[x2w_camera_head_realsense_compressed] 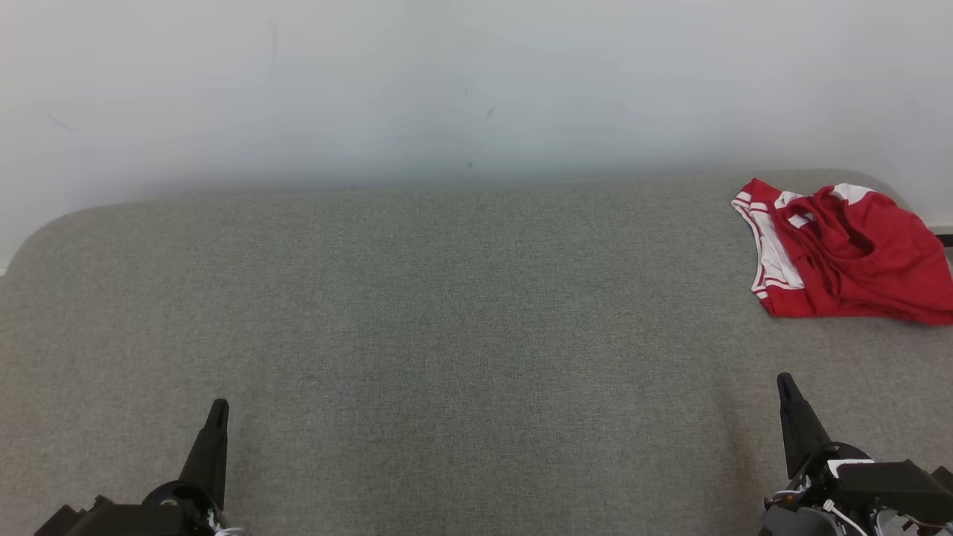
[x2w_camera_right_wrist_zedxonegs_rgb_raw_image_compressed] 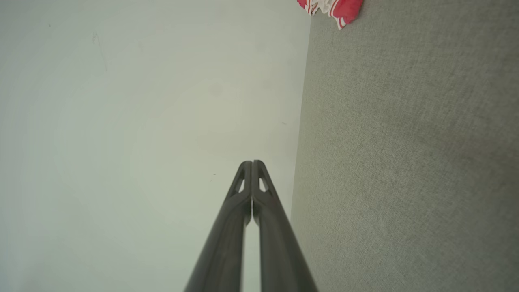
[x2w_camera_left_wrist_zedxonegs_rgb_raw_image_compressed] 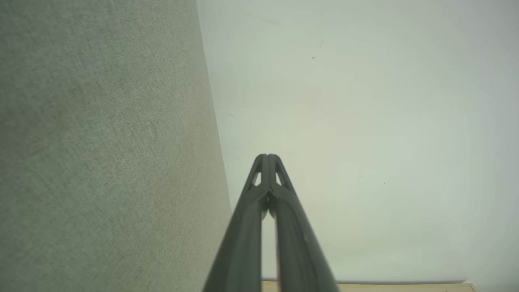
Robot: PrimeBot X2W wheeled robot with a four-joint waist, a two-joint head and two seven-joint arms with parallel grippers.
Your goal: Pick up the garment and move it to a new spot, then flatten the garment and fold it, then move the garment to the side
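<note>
garment [x2w_camera_head_realsense_compressed: 849,257] sits crumpled, red with white trim, at the far right of the grey table [x2w_camera_head_realsense_compressed: 447,335], close to the wall [x2w_camera_head_realsense_compressed: 447,89]; left tool [x2w_camera_head_realsense_compressed: 218,408] low at the near left, jaws pressed together, holding nothing; right tool [x2w_camera_head_realsense_compressed: 785,381] at the near right, likewise closed and empty, well apart from the garment

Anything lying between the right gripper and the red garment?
No. In the head view, the stretch from the right gripper to the red garment is bare grey fabric surface.
</note>
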